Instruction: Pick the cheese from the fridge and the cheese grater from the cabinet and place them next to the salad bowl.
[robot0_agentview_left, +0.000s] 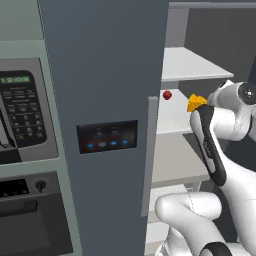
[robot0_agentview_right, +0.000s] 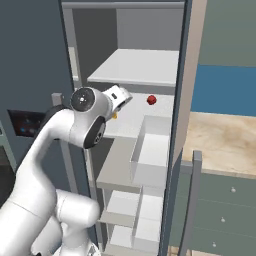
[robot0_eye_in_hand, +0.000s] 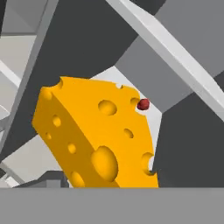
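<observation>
We are listing a small round red item (robot0_agentview_left: 167, 94), sitting on a white shelf well back from its front edge; we are also seeing it in the right base view (robot0_agentview_right: 151, 100) and the hand view (robot0_eye_in_hand: 143, 104). We are noting a built-in microwave with a dark keypad and green display (robot0_agentview_left: 20, 107) standing above a dark oven front with a round knob (robot0_agentview_left: 30, 200). We are recording a pale wooden countertop (robot0_agentview_right: 225, 140) lying over grey-green drawers with small knobs (robot0_agentview_right: 225, 205), beneath a blue wall panel (robot0_agentview_right: 225, 90).

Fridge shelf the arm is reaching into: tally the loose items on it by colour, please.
Yellow-orange: 0, the holed cheese wedge is held in the gripper
Red: 1, the small round red item farther back on the white fridge shelf
Total: 1
</observation>
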